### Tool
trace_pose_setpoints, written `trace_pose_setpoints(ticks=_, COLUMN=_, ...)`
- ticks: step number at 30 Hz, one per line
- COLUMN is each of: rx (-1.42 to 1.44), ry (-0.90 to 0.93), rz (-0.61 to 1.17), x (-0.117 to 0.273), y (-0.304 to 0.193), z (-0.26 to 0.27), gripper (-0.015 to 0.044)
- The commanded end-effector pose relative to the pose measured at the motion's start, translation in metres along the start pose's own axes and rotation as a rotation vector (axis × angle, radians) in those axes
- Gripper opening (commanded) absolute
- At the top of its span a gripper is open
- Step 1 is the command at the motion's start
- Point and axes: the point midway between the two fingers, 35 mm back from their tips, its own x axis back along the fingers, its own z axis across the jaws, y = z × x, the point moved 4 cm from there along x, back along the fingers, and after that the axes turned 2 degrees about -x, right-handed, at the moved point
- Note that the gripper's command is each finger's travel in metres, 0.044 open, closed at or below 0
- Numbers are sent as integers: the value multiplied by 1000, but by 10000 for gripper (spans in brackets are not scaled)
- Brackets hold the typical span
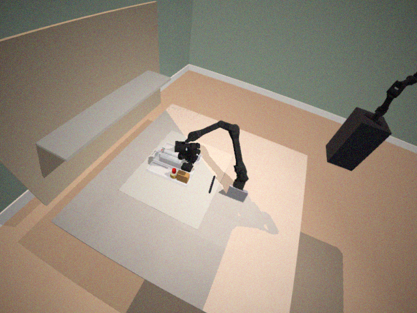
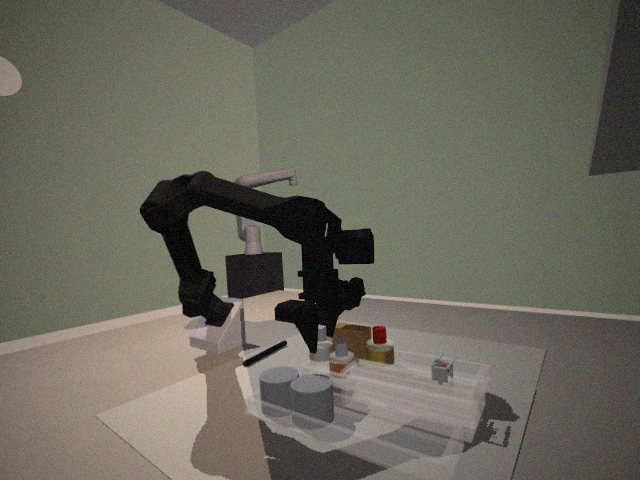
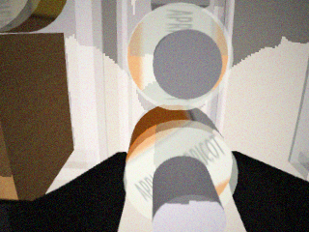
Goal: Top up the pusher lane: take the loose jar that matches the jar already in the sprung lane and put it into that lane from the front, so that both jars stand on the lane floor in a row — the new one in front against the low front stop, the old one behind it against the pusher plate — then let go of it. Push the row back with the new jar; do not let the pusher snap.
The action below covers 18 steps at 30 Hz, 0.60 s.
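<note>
The apricot jar (image 3: 181,164) sits clamped in my gripper (image 3: 180,193) at the lane's (image 2: 408,379) front, nudging its twin (image 3: 179,60) ahead. Insertion is under way; next I judge a slow push back, then lowering behind the front stop.

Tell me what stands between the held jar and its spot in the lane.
Only the old jar, directly ahead of the held jar in the gripper. It has to be pushed back along the lane. Nothing else visible blocks the way.

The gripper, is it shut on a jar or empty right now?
Shut on a jar: the gripper clamps the grey-lidded apricot jar between its dark fingers.
</note>
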Motion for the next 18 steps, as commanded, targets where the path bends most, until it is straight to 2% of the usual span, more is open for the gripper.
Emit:
trace_pose_setpoints(ticks=1, rx=-14, ry=-2, rz=-22, x=2, y=7, z=-1, gripper=0)
trace_pose_setpoints(ticks=18, rx=-14, ry=-2, rz=-22, x=1, y=8, z=-1, gripper=0)
